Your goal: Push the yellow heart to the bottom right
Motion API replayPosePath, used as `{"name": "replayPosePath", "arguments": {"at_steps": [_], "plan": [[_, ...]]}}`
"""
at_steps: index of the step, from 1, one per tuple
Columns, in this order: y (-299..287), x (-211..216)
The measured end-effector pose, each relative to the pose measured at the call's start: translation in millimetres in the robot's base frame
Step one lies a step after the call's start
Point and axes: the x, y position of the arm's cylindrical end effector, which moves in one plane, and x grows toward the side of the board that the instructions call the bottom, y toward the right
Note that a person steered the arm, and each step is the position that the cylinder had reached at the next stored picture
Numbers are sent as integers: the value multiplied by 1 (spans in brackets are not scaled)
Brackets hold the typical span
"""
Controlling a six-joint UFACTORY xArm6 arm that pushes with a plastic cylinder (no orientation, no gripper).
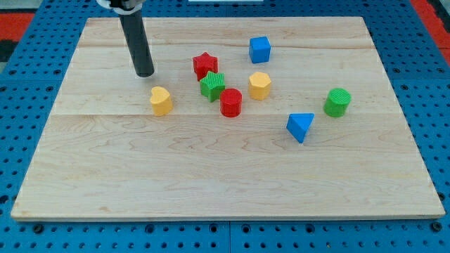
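The yellow heart (161,100) lies on the wooden board (211,176), left of centre. My tip (145,73) stands on the board just above and slightly left of the heart, a small gap apart from it. The dark rod rises from the tip toward the view's top.
A cluster sits right of the heart: a red star (204,65), a green block (212,86), a red cylinder (230,102), a yellow hexagonal block (259,85). A blue cube (259,49) is above them. A blue triangle (300,127) and a green cylinder (337,102) lie at the right.
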Motion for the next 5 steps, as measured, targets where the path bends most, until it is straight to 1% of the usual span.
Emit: {"name": "replayPosePath", "arguments": {"at_steps": [1, 2, 3, 4, 5], "plan": [[14, 19], [43, 28], [46, 43], [37, 45], [16, 45]]}}
